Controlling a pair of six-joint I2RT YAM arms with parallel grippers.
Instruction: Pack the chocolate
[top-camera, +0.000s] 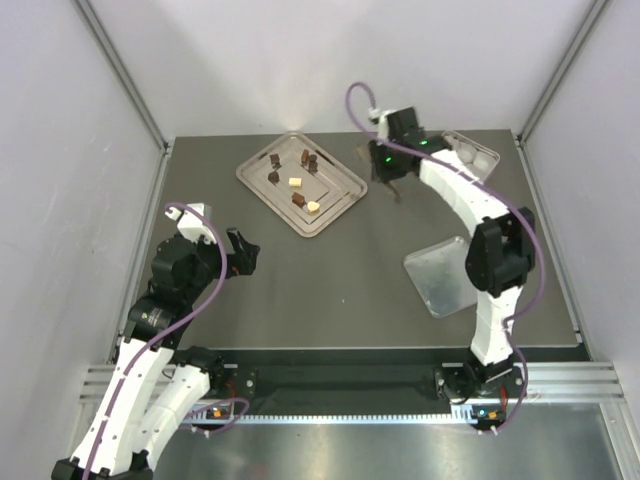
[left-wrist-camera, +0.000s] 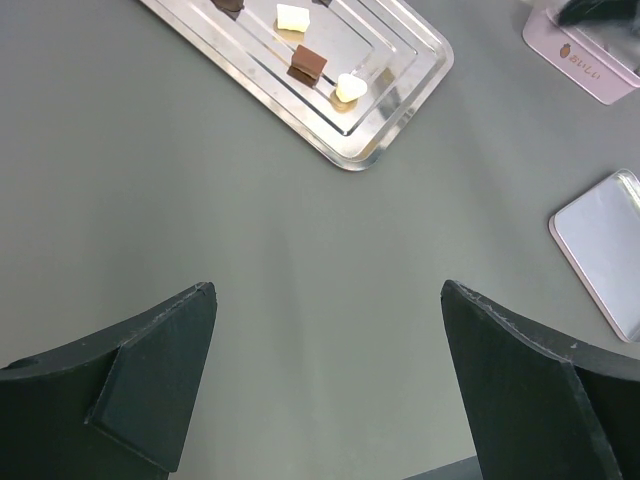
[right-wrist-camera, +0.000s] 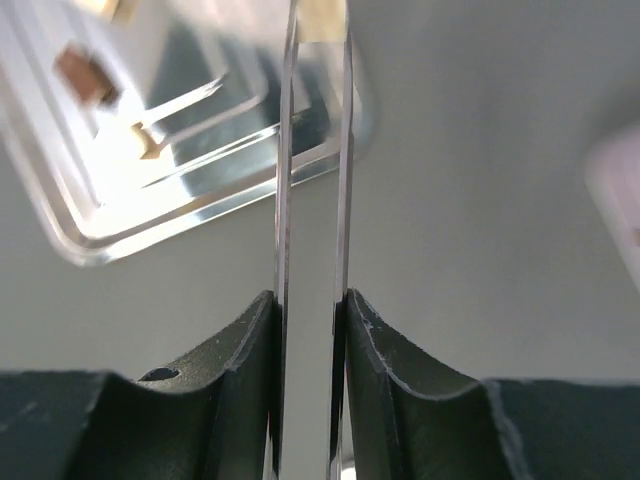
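Several chocolate pieces, dark brown (top-camera: 298, 198) and pale cream (top-camera: 295, 182), lie on a silver tray (top-camera: 335, 205) at the back middle of the table. In the left wrist view a brown piece (left-wrist-camera: 307, 65) and a cream piece (left-wrist-camera: 349, 88) show on the tray (left-wrist-camera: 400, 100). My right gripper (top-camera: 388, 170) (right-wrist-camera: 310, 300), just right of the tray, is shut on metal tongs (right-wrist-camera: 284, 200). The tongs' tips pinch a pale chocolate piece (right-wrist-camera: 322, 18). My left gripper (top-camera: 243, 255) (left-wrist-camera: 328, 290) hovers open over bare table near the front left, with nothing in it.
A pink box (top-camera: 475, 155) (left-wrist-camera: 590, 65) stands at the back right, behind my right arm. Its lid (top-camera: 440, 275) (left-wrist-camera: 605, 245) lies flat on the table in front of it. Grey walls close in the table on both sides.
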